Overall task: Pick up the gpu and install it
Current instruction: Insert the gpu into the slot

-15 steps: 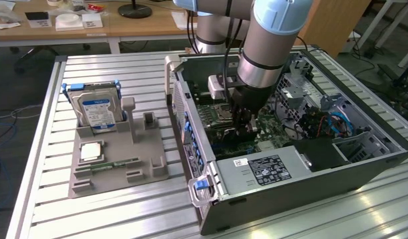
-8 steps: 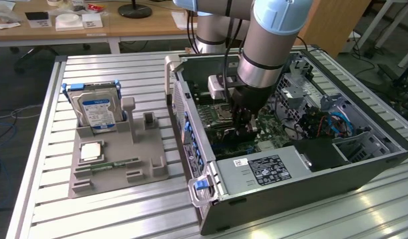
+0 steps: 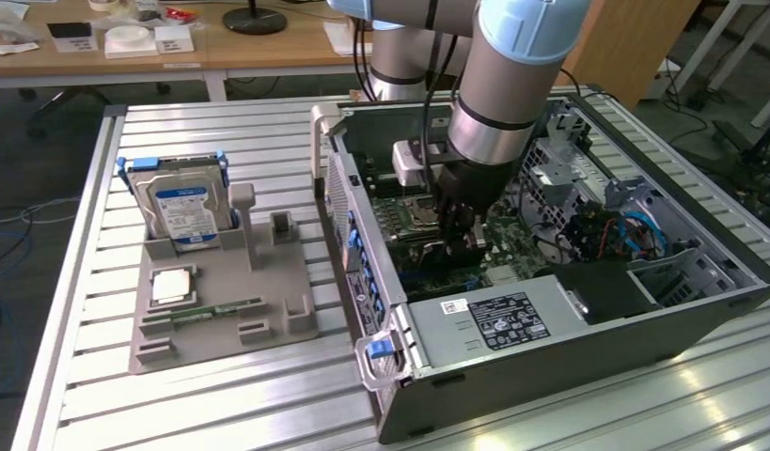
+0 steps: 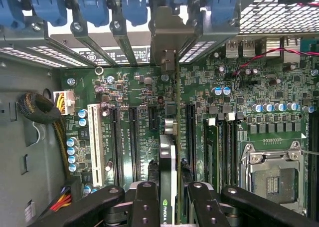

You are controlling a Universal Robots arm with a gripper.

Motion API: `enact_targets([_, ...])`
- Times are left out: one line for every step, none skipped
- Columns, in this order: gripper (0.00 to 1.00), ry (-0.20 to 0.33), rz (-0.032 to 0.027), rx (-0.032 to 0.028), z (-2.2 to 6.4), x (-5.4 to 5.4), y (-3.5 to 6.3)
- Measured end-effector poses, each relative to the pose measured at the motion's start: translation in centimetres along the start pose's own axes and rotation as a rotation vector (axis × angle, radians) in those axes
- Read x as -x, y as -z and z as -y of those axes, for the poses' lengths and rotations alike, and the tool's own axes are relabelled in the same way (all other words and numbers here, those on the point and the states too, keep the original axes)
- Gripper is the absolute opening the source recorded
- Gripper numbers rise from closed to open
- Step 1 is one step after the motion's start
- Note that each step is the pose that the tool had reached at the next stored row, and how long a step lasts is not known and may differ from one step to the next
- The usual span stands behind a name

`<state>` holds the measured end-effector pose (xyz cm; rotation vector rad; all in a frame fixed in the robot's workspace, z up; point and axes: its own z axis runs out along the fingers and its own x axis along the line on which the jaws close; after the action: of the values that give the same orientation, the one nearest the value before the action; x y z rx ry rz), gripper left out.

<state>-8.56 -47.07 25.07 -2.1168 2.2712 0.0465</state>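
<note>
Edge-on in the wrist view, the gpu (image 4: 168, 152) is a thin black card with a green logo near my fingers. Its silvery bracket (image 4: 167, 37) stands against the case's rear slot openings. My gripper (image 4: 169, 189) is shut on the card, one black finger (image 4: 145, 199) on each side. The card stands over the motherboard (image 4: 239, 87) between its long black slots; whether it is seated I cannot tell. In the exterior view my gripper (image 3: 460, 240) reaches down inside the open computer case (image 3: 548, 324), and the card is hidden behind the fingers.
On the slatted table at the exterior view's left, a grey holder (image 3: 222, 315) carries a silver hard drive (image 3: 184, 211), a square chip (image 3: 171, 285) and a green memory stick (image 3: 215, 309). Inside the case are a CPU socket (image 4: 271, 172), a white slot (image 4: 94, 142) and cable bundles (image 4: 42, 112).
</note>
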Motion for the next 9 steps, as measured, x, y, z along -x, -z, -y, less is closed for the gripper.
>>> enact_targets([0.27, 0.0, 0.0, 0.0, 0.0, 0.0, 0.0])
enact_targets([0.27, 0.0, -0.0007, 0.0001, 0.0, 0.0, 0.01])
enact_targets([0.27, 0.0, -0.001, 0.0001, 0.0, 0.0, 0.02])
enact_targets([0.27, 0.0, -0.0011, 0.0, 0.0, 0.0, 0.02])
enact_targets([0.27, 0.0, -0.0011, 0.0001, 0.0, 0.0, 0.02])
enact_targets([0.27, 0.0, -0.001, 0.0, 0.0, 0.0, 0.01])
enact_targets([0.27, 0.0, -0.001, 0.0, 0.0, 0.01, 0.01])
enact_targets([0.27, 0.0, -0.001, 0.0, 0.0, 0.01, 0.01])
enact_targets([0.27, 0.0, -0.001, 0.0001, 0.0, 0.02, 0.01])
